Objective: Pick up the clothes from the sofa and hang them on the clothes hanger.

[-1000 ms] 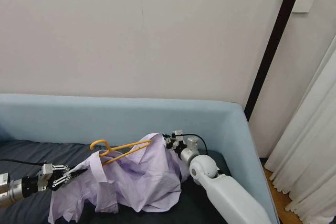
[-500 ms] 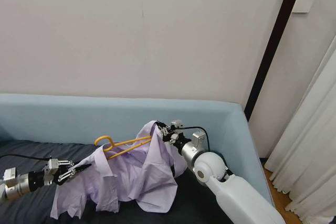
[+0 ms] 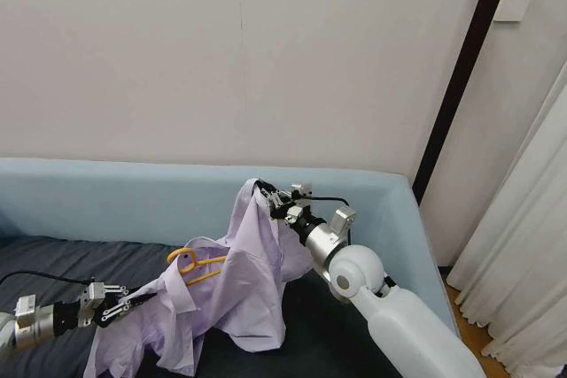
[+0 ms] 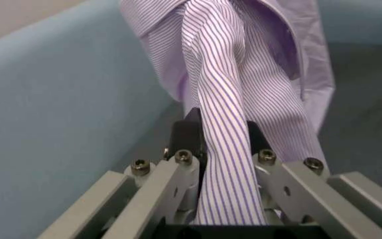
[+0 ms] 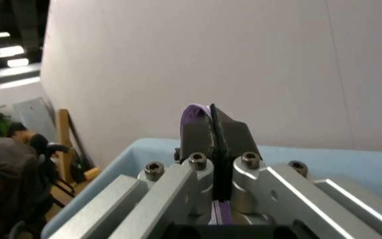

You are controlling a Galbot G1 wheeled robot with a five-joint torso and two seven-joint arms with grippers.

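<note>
**Q:** So where's the purple striped shirt relative to the two grippers right now?

**A:** Strung between them, basically. The right gripper is up in front of the sofa backrest, near its top edge, clamped tight on one end of the fabric. In the right wrist view you just see a sliver of purple squeezed between the closed fingers. From that pinch the shirt hangs down in a big drape onto the sofa's dark seat.

**Q:** And the left one?

**A:** The left gripper is low over the seat, toward the sofa's left end, closed on a striped strip. It's a sleeve, I think, but that's hard to say for sure. In the left wrist view the strip runs straight out from between the fingers and up to the rest of the shirt beside the backrest.

**Q:** Hanger?

**A:** The yellow hanger is tangled in the folds above the seat, between the two grippers and lower than the right one. Just the hook and part of one arm poke out.
</note>
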